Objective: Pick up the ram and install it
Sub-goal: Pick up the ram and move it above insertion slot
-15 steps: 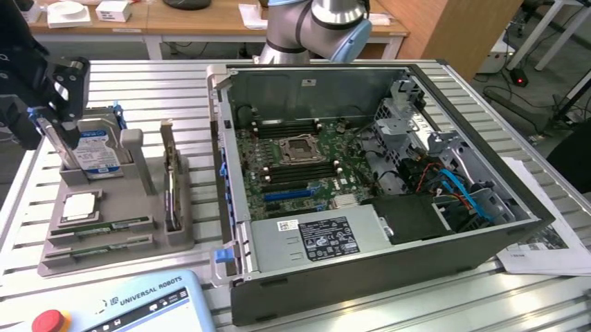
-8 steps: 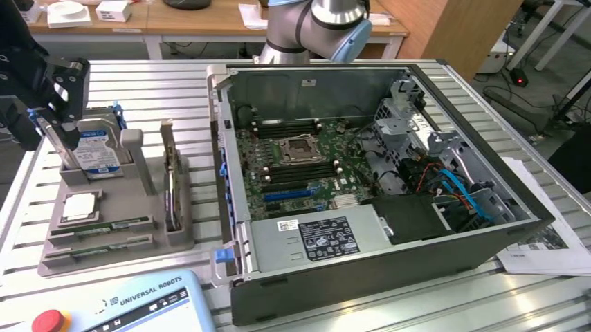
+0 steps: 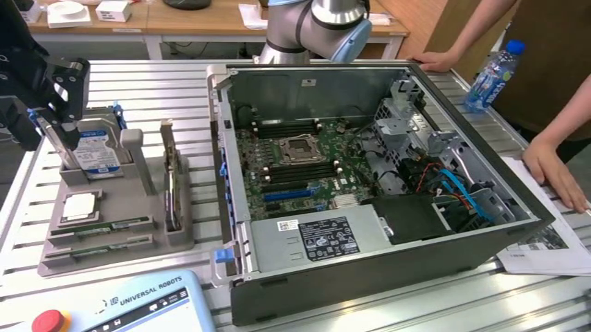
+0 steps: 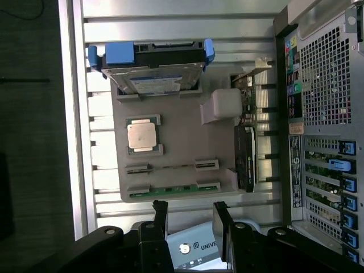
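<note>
Gripper (image 4: 190, 224) fingers stand wide apart with nothing between them, clear of every part. In the wrist view, the white-and-blue teach pendant (image 4: 193, 248) shows in their gap, just past the edge of the grey tray (image 4: 182, 142). The ram (image 4: 170, 189) sits untouched in the tray's outermost slot on that side, with a second green stick (image 4: 170, 166) in the next slot. The silver processor chip (image 4: 142, 136) rests mid-tray. The hard drive (image 4: 153, 79) stands at the tray's opposite end. The open computer case (image 3: 369, 173) lies just beside the tray.
</note>
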`<state>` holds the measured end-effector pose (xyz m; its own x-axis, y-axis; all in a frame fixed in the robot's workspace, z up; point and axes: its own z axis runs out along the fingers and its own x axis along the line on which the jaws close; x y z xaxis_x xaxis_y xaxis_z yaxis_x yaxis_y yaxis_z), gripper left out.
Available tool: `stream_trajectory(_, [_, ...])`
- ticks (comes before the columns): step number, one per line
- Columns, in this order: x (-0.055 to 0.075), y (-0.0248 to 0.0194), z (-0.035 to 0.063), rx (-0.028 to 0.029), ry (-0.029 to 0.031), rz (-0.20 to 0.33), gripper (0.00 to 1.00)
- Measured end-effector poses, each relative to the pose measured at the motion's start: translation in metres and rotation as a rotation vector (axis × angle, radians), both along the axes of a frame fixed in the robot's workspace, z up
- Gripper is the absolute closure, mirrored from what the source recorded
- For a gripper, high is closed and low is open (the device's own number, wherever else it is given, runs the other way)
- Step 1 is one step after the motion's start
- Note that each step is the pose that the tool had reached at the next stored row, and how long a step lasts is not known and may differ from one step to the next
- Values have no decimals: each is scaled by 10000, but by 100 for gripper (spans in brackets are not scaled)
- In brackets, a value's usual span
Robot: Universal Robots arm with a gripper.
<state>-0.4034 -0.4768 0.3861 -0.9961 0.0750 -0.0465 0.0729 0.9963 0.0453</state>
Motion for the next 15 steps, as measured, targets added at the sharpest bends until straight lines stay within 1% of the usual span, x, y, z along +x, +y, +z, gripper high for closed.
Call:
stream_trajectory(8, [0, 0, 0, 0, 0, -16, 55])
stream_trajectory(15, [0, 0, -1, 1, 0, -382, 55])
